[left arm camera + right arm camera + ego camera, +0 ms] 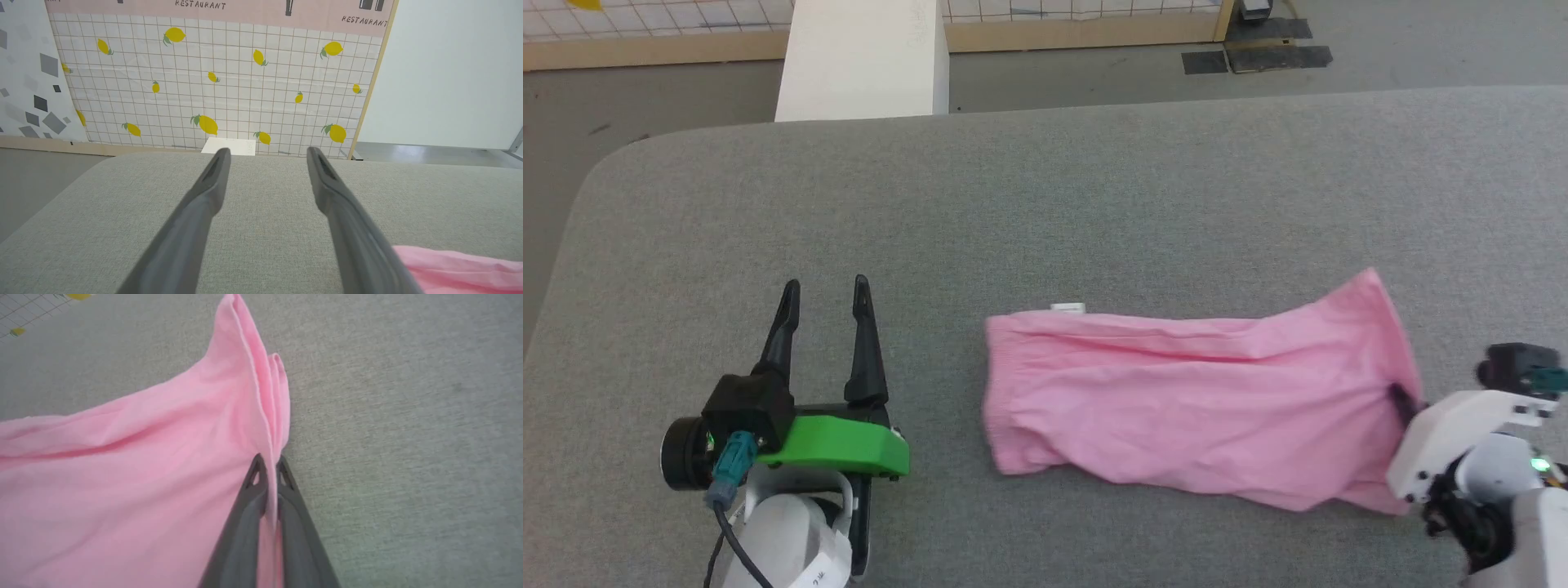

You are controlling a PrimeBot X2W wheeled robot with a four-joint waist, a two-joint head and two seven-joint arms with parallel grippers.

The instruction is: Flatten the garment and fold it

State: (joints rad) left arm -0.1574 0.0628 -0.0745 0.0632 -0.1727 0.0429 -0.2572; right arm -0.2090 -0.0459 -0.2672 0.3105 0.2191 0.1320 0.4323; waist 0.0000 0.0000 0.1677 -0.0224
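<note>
The light pink garment [1176, 400] lies stretched across the grey table, its gathered elastic edge at the left end and a small white tag [1067, 308] at its top left corner. My right gripper [1403, 400] is shut on the garment's right hem, and in the right wrist view the cloth [122, 465] runs pinched between the two closed fingers [269, 463]. My left gripper [825, 290] stands open over bare table to the left of the garment, not touching it. A pink corner of the garment [457, 269] lies beside the left gripper [267, 153] in the left wrist view.
The grey padded table [1045, 204] has a rounded far left corner. Beyond its far edge stands a white block [862, 57] on the floor, and behind it a lemon-patterned tiled wall panel [212, 77].
</note>
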